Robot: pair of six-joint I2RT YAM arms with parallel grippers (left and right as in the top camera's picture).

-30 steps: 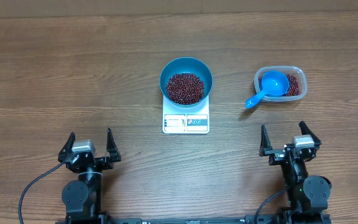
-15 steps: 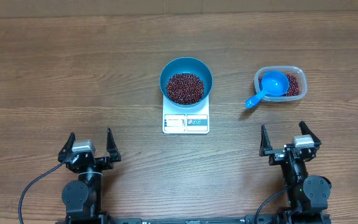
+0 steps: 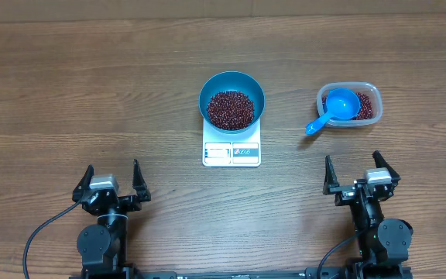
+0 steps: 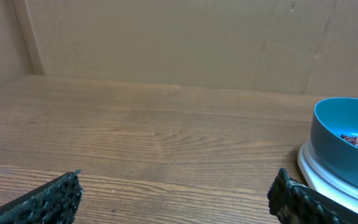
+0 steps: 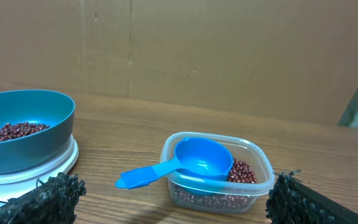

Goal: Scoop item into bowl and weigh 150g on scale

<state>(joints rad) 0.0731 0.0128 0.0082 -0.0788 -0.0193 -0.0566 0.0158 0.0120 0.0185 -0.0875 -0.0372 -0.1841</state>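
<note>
A wood-grain bench (image 3: 91,85) is seen from above. A flat white scale (image 3: 231,153) is set near its middle. A clear plastic tub (image 3: 379,105) is placed well apart, to the scale's right. Both rest directly on the wood.
</note>
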